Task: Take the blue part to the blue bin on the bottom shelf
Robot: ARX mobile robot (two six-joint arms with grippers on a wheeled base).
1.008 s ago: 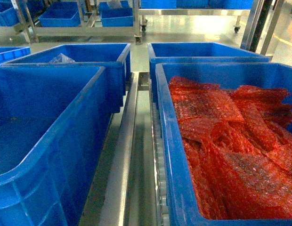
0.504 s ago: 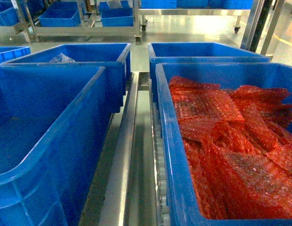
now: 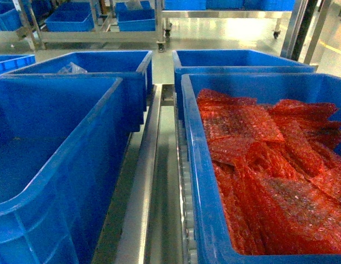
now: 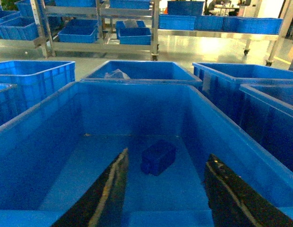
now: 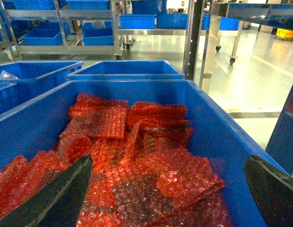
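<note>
Bins dominated the scene, four of them packed close on the steel rack. Largest in the head view was the near-right blue bin [image 3: 199, 181], heaped with red bubble-wrap sheets [image 3: 269, 181]; the right wrist camera looked down into it from above the near rim. Beside it, across a narrow gap, stood the near-left blue bin [image 3: 77, 165], deep and nearly bare inside. Two more blue bins, a far-left bin [image 3: 104, 63] holding a crumpled clear plastic bag [image 3: 71, 69] and a far-right bin [image 3: 242, 60], sat just behind them. Between the two rows ran a steel rail [image 3: 140, 187] of the rack, with white rollers [image 3: 186, 181] showing along the right bin's foot. Beyond, wheeled steel racks [image 3: 99, 36] carried further blue bins over a glossy floor.

Neither arm appeared in the head view. The left gripper [image 4: 163, 182] hung over the near-left bin with its dark fingers [image 4: 111, 189] spread wide, gripping nothing. On the bin floor between those fingers lay the blue part [image 4: 158, 157], a small blocky piece, near the middle and clear of the walls. The right gripper [image 5: 165, 189] was likewise spread apart above the bubble wrap, its fingers [image 5: 61, 198] at the frame's lower corners and holding nothing.
</note>
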